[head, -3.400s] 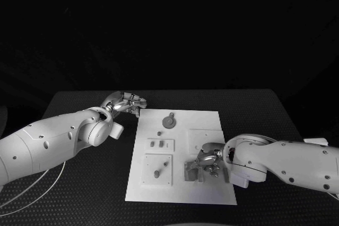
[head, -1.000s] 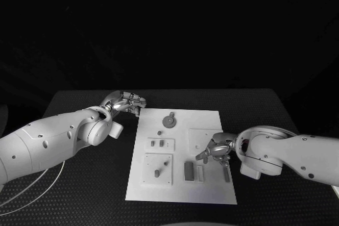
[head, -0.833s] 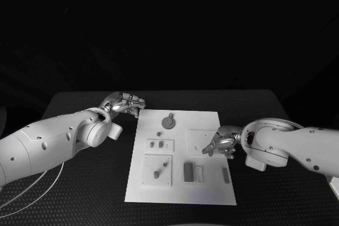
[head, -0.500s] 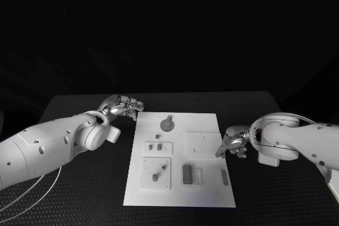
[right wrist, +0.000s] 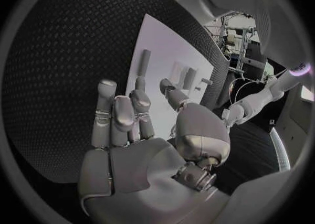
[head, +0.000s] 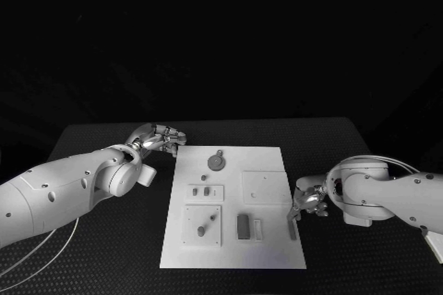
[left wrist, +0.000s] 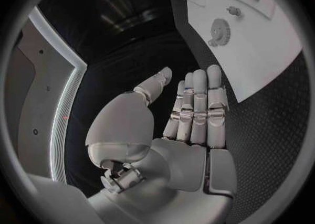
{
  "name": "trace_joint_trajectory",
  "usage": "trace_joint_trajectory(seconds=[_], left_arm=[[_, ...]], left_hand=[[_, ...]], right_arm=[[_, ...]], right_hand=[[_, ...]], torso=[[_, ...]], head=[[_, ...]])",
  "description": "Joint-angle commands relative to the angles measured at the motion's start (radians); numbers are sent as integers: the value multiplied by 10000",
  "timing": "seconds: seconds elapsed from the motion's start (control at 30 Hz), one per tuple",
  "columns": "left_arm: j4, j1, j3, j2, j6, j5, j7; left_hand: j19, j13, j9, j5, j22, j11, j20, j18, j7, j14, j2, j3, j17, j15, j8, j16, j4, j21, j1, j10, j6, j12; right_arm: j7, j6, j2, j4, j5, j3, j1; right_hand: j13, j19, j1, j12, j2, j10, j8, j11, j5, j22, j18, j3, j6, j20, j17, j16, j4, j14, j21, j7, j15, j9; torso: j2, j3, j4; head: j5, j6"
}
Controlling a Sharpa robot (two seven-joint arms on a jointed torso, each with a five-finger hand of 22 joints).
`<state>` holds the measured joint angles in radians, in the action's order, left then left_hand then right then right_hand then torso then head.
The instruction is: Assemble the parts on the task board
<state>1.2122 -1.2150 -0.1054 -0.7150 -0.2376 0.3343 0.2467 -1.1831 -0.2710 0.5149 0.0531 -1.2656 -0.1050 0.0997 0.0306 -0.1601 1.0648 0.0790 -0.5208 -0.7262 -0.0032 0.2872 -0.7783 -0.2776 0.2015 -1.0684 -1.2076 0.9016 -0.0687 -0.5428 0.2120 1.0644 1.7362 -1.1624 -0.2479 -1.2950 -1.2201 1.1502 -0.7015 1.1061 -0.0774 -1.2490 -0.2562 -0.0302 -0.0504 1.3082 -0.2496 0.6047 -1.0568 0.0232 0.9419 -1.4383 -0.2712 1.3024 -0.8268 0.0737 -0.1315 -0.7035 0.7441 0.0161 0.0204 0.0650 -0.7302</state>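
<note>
Task board (head: 267,160) mid-table; left robot hand (head: 157,139) empty, fingers extended; right robot hand (head: 310,199) empty, fingers apart.

A black table (head: 111,244) with a textured, perhaps woven, surface has thin pale cables (head: 56,240) lying near its left edge.

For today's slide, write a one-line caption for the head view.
Two open silver hands, left hand and right hand, flank the white rectangular task board on the black table.

I'm working in a lab: a black table (head: 111,244) holds a white task board (head: 267,244), with metal racks (right wrist: 231,34) and cables beyond it.
</note>
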Motion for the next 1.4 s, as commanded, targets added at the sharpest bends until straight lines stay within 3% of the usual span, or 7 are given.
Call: trace_joint_trajectory(seconds=[0.03, 0.33, 0.6, 0.97, 1.13, 1.2, 1.4], left_arm=[[24, -8, 5, 9, 50, -32, 61], [22, -7, 5, -3, 58, -32, 69], [43, -7, 5, -33, 68, -32, 70], [49, -6, 5, -56, 73, -32, 73], [51, -6, 5, -59, 76, -32, 77], [49, -6, 5, -63, 78, -32, 73], [51, -6, 5, -79, 79, -32, 63]], left_hand=[[-79, 12, -7, -8, -12, 8, 3, 454, -36, 81, -16, 29, -17, 15, 52, 49, -18, -54, -9, 61, 8, -18], [-81, 12, -8, -8, -15, 8, 3, 454, -35, 82, -14, 29, -19, 14, 54, 50, -15, -57, -8, 60, 10, -18], [-82, 13, -8, -8, -17, 8, 3, 453, -35, 82, -16, 29, -20, 14, 54, 52, -12, -60, -6, 60, 10, -18], [-83, 14, -9, -8, -20, 8, 3, 453, -35, 82, -17, 30, -22, 15, 53, 54, -8, -63, -3, 60, 9, -17], [-83, 14, -9, -8, -21, 8, 3, 452, -36, 81, -19, 29, -22, 15, 53, 55, -6, -65, -1, 61, 8, -17], [-83, 14, -10, -8, -21, 8, 2, 452, -36, 81, -21, 29, -23, 15, 52, 55, -4, -66, 0, 61, 7, -17], [-84, 15, -10, -8, -22, 7, 2, 452, -36, 82, -24, 29, -23, 15, 52, 56, -1, -67, 1, 61, 6, -16]], right_arm=[[-39, 391, 0, -23, -707, -6, 198], [-47, 469, -28, -25, -806, -6, 413], [-44, 340, -197, -145, -899, -6, 912], [-19, 82, -504, -244, -1415, -5, 1180], [-9, -62, -671, -264, -1555, -5, 1254], [-8, -127, -721, -300, -1708, -5, 1256], [4, -387, -824, -333, -2404, -5, 1257]], right_hand=[[10, -36, 126, -57, -25, 62, 0, -31, 7, 186, -122, 10, -101, -5, -17, 25, 115, -57, -8, 27, -22, -16], [-20, -40, 218, -10, -57, 26, -3, -44, 7, 187, -122, 39, -145, -3, 12, 5, 224, -42, -13, 14, -32, -18], [-22, -36, 266, -4, -76, 19, -4, -52, 7, 187, -122, 56, -170, 1, 11, -5, 285, -39, -19, 5, -39, -19], [2, -37, 266, -35, -130, 40, 16, -58, 6, 187, -122, 106, -163, 15, -43, 1, 322, -64, -24, 1, -49, -13], [23, -49, -59, -58, 180, 54, 31, -56, 6, 197, -122, 218, -166, 32, -79, -6, 23, -78, -50, 3, -50, -19], [38, -54, -206, -75, 445, 65, 38, -53, 6, 197, -122, 261, -165, 30, -95, -8, -126, -82, -60, 6, -46, -23], [107, -89, -588, -171, 548, 143, 113, -27, 6, 203, -122, 350, -41, 42, -216, 22, -216, -147, -70, 37, -36, -4]], torso=[[7, -1, 16], [3, 8, 9], [19, -10, 28], [8, -2, 9], [9, -4, 17], [11, -4, 23], [8, 2, 27]], head=[[10, 0], [16, -37], [-22, -73], [-51, -129], [-59, -136], [-68, -143], [-81, -162]])
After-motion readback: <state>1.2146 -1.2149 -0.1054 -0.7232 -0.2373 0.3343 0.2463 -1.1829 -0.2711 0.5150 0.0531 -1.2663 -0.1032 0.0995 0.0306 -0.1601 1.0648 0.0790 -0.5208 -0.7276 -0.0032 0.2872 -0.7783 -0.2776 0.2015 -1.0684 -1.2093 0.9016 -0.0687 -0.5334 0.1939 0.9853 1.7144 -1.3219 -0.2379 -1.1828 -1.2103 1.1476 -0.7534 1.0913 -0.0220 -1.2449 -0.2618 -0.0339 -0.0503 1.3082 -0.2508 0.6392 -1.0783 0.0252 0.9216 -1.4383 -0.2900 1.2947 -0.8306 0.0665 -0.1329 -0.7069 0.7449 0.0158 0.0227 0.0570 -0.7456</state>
